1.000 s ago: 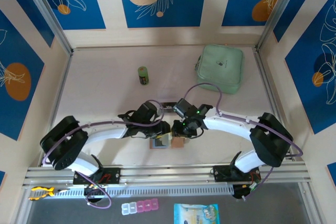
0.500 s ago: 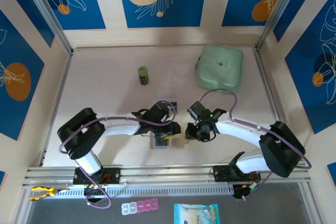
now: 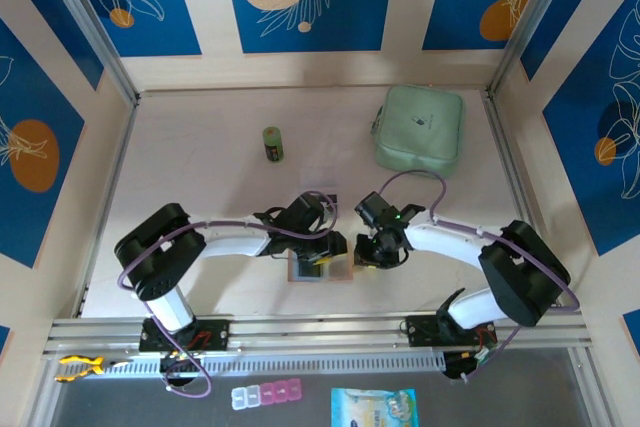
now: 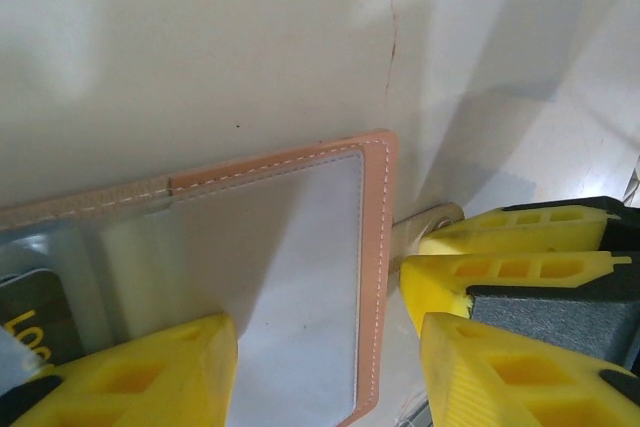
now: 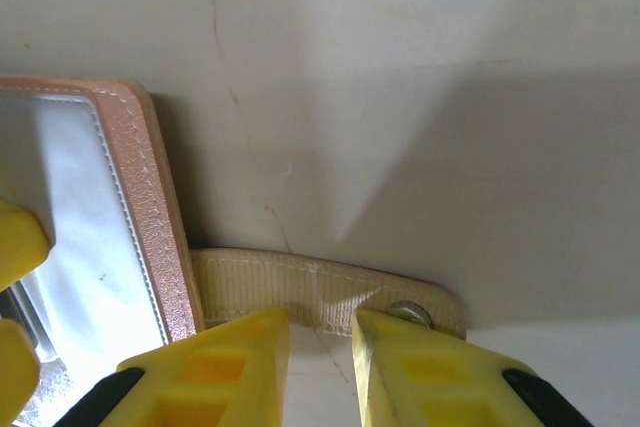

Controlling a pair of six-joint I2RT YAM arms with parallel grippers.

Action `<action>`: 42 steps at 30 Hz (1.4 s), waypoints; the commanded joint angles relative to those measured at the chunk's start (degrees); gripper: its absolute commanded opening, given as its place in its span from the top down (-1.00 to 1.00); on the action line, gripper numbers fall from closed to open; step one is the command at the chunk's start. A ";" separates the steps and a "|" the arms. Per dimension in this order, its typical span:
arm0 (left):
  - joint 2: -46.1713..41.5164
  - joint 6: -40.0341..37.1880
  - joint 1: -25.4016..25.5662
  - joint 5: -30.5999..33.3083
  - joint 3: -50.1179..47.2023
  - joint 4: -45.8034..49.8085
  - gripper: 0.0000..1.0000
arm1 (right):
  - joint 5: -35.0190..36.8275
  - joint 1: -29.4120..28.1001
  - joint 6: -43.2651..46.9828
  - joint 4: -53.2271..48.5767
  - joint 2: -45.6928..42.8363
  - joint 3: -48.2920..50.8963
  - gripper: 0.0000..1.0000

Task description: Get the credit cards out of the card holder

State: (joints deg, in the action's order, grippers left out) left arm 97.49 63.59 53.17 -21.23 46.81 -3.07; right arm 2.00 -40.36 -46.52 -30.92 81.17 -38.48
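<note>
Left tool (image 4: pixel 320 347), half wide, straddles an edge of the holder (image 4: pixel 300 247) at the front of the tabletop (image 4: pixel 200 47); a dark card (image 4: pixel 25 322) sits in its pocket. Right tool (image 5: pixel 320 332), narrow, rests its tips on the snap tab (image 5: pixel 320 292). If that hold slips, the holder may drag along with the card.

the card holder (image 4: pixel 378 247) looks like smooth salmon faux leather with a faint sheen, edged in pale thread stitching; its clear pocket (image 4: pixel 300 277) is glossy greyish plastic film. the snap tab (image 5: pixel 300 290) is beige with a woven, ribbed texture and carries a dull metal stud (image 5: pixel 405 313). the counter (image 4: pixel 200 47) is pale, matt and hairline-cracked. left claw (image 4: pixel 325 367) and right claw (image 5: pixel 320 347) are matt yellow moulded plastic. the pouch (image 3: pixel 421 127) looks soft and matt
</note>
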 commanded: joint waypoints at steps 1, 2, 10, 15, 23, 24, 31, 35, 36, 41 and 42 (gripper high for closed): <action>2.28 -0.13 0.53 0.20 0.06 2.73 -0.05 | 2.32 0.28 0.30 -3.39 2.48 -0.31 0.48; 2.19 -0.18 0.55 0.28 0.04 2.96 -0.05 | 2.47 0.28 0.44 -3.72 2.75 -0.60 0.48; -0.19 -0.47 0.53 0.58 0.03 3.38 -0.06 | 2.62 -0.22 1.86 -5.18 2.49 -2.78 0.48; -2.16 -0.71 0.49 0.88 0.54 3.55 -0.06 | 1.60 -0.99 2.27 -5.96 0.07 -5.17 0.46; -7.31 -5.36 -0.15 5.49 2.42 12.62 -0.06 | 0.92 -2.38 2.40 -8.18 -1.30 -9.55 0.46; -8.15 -5.70 -0.32 6.35 2.15 13.41 -0.06 | 0.90 -2.59 2.40 -8.35 -1.21 -10.17 0.46; -14.05 -7.71 -2.24 10.22 -1.30 17.25 -0.01 | -0.38 -4.49 2.05 -8.31 1.21 -13.82 0.46; -17.16 -8.29 -4.30 10.72 -4.71 18.11 0.08 | -1.66 -6.03 1.55 -6.92 4.04 -15.68 0.45; -17.83 -8.38 -4.77 10.69 -5.57 18.10 0.10 | -2.22 -6.33 1.39 -6.33 4.69 -16.04 0.45; -19.28 -8.69 -6.49 10.11 -9.00 17.51 0.29 | -5.67 -7.60 -0.07 -2.38 7.72 -16.70 0.45; -19.28 -8.71 -6.83 9.70 -9.56 17.00 0.35 | -6.33 -7.75 -0.35 -1.55 8.28 -16.72 0.46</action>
State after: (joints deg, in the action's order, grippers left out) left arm 79.18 55.83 47.16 -11.68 38.81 12.97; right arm -0.51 -47.48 -45.52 -34.68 88.01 -53.69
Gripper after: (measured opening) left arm 0.343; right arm 0.273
